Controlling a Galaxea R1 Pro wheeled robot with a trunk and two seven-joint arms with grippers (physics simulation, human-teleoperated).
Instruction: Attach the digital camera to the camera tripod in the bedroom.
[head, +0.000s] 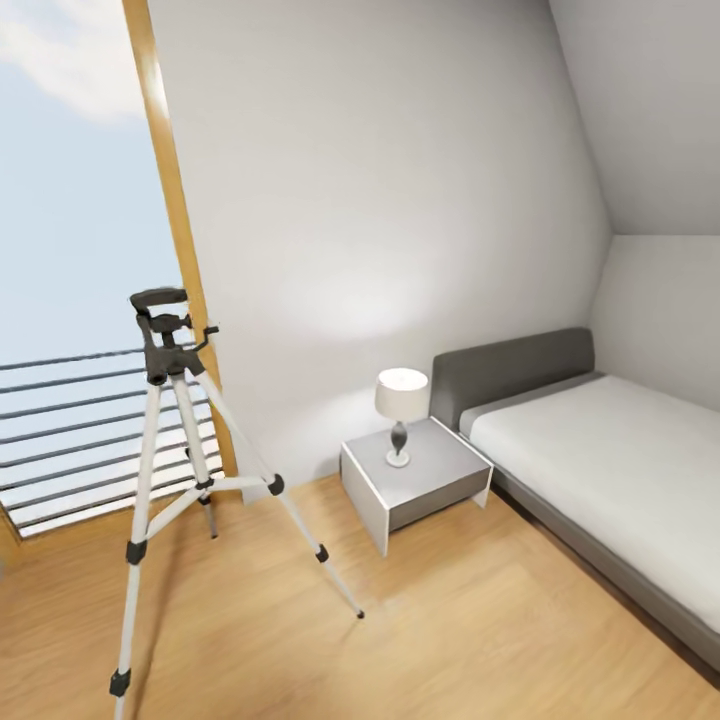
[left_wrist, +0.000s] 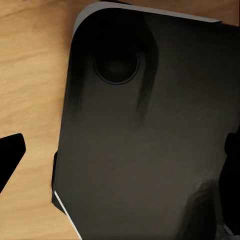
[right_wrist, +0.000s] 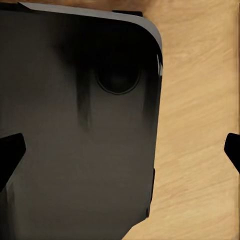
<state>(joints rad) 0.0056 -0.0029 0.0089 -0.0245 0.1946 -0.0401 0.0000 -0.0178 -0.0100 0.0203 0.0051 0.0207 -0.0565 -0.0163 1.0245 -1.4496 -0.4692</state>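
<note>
Head view: camera tripod (head: 170, 440) standing on the light wood floor (head: 450, 640) at near left, three silver legs spread, black joints and feet, black pan head at top with a short handle sticking out to the right; nothing sitting on the head plate. Behind it, at far left, a wood-framed opening (head: 175, 220) showing sky and a railing of horizontal bars (head: 70, 440). White wall (head: 400, 200) running across the far side, sloped ceiling (head: 650, 110) coming down at far right. Small grey nightstand (head: 415, 485) standing against the wall right of the tripod, carrying a table lamp (head: 401, 410) with a white shade and dark stem. Low grey bed (head: 600, 470) lying just beside the nightstand at right, grey headboard against the wall, pale mattress.

Left wrist view: left gripper (left_wrist: 120, 155) hanging over a dark rounded panel (left_wrist: 145, 130) with a circular recess, wood floor beyond; jaws standing wide apart, holding nothing.

Right wrist view: right gripper (right_wrist: 120, 150) hanging over the same kind of dark panel (right_wrist: 75, 130); jaws spread wide, gripping nothing
</note>
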